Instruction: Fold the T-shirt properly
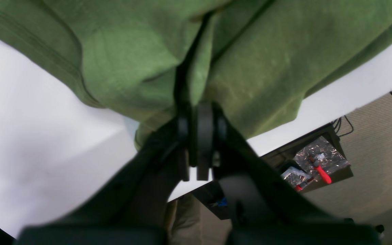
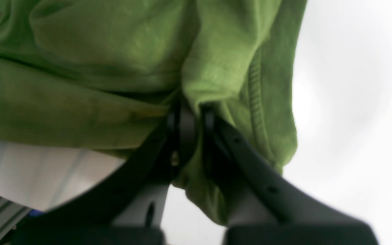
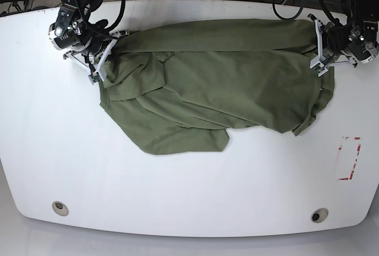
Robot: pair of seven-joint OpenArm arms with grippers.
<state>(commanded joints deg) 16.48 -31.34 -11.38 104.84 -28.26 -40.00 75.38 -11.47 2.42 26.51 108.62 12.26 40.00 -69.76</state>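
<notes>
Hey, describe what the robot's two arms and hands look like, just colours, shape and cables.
Both are black. The left hand and right hand have two flat black fingers angling together, with small round holes along one right finger. From the base view, each wrist shows white bracket pieces, with black cables looping behind the arms.

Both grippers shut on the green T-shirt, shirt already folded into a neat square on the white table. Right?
Not folded. The base view shows the T-shirt spread out and rumpled across the table. The rest holds: left gripper and right gripper are each shut on fabric.
</notes>
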